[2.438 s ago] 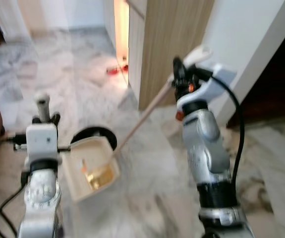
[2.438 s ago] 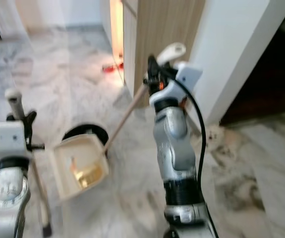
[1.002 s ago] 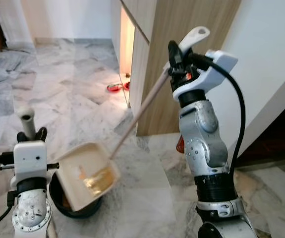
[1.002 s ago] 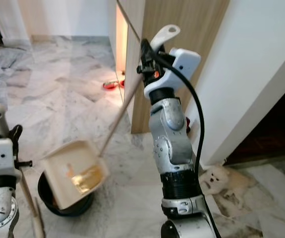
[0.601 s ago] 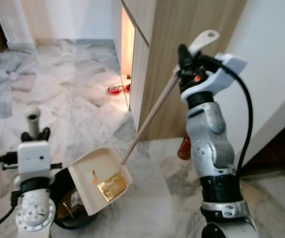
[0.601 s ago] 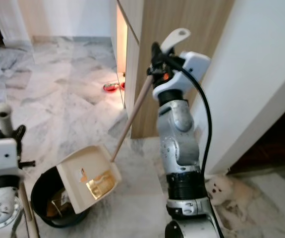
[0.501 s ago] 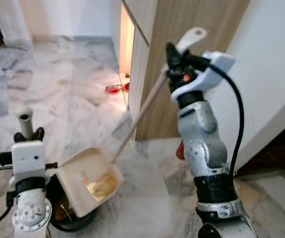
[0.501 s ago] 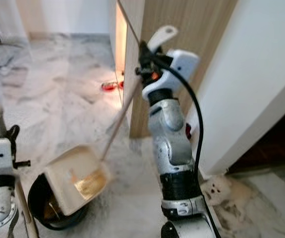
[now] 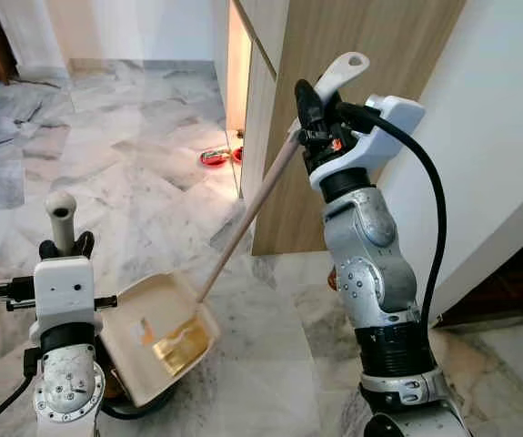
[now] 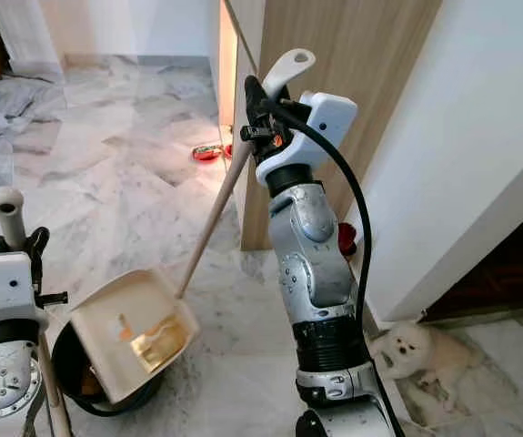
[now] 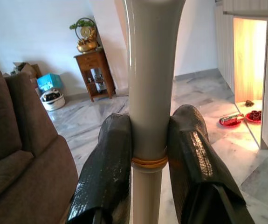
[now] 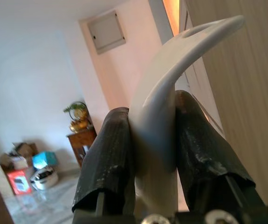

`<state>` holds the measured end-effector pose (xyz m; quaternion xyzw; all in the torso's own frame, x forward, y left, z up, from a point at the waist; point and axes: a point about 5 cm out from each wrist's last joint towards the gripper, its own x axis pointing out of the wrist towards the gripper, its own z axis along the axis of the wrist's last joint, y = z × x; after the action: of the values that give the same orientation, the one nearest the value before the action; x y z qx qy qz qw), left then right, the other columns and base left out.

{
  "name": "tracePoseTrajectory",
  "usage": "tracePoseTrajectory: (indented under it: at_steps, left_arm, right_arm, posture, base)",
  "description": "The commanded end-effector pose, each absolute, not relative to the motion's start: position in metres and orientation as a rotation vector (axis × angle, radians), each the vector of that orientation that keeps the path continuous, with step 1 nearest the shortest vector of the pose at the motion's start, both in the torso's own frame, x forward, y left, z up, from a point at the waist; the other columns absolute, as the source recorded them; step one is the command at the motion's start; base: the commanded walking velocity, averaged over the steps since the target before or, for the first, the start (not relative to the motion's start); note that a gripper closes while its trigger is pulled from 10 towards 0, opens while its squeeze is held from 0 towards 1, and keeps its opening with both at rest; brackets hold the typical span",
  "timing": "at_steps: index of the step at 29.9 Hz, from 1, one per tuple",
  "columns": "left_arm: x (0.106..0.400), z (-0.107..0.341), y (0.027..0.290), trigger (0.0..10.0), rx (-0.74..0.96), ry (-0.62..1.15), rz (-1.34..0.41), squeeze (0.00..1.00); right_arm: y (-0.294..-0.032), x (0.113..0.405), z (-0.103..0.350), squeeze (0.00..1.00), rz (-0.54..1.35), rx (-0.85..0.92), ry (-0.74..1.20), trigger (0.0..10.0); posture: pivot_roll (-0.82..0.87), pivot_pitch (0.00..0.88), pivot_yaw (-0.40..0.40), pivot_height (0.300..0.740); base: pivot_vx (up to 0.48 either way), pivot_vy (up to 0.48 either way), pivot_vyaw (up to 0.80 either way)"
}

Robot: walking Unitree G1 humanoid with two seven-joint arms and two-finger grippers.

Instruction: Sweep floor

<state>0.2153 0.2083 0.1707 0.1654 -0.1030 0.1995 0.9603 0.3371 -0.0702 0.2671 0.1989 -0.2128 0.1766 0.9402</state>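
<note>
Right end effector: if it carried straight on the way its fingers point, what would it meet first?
Probably the wooden cabinet panel close beside the dustpan handle that the right end effector clamps; depth is unclear, so it might pass alongside.

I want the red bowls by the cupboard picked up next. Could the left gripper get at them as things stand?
Probably not: the left gripper is shut on a pole, and the bowls lie well ahead across the floor.

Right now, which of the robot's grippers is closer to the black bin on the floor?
Left. The left gripper, shut on the broom handle, sits just above the black bin. The right gripper is raised high, holding the dustpan handle.
</note>
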Motion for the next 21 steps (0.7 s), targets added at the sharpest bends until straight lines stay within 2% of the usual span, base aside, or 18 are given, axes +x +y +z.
tracePoseTrajectory:
  at_steps: [1,9,16,21]
  left_arm:
    - [0.2140,0.1795,0.2059,10.0,0.347,-0.260,0.404,0.00]
    - [0.2142,0.1797,0.2045,10.0,0.344,-0.261,0.400,0.00]
    - [0.2151,0.1802,0.2043,10.0,0.343,-0.260,0.399,0.00]
    - [0.2158,0.1810,0.2043,10.0,0.342,-0.261,0.397,0.00]
  right_arm:
    - [-0.0728,0.3310,0.2821,0.00,0.362,0.437,-0.505,10.0]
    - [-0.0742,0.3318,0.2811,0.00,0.352,0.435,-0.497,10.0]
    - [-0.0750,0.3324,0.2806,0.00,0.346,0.435,-0.494,10.0]
    - [-0.0750,0.3324,0.2803,0.00,0.344,0.435,-0.492,10.0]
  posture:
    - [0.10,0.046,-0.069,0.740]
    - [0.10,0.048,-0.069,0.740]
    - [0.10,0.048,-0.067,0.740]
    - [0.10,0.047,-0.065,0.740]
  base:
    - [0.000,0.428,0.00]
    - [0.000,0.413,0.00]
    - [0.000,0.036,0.00]
    - [0.000,0.430,0.00]
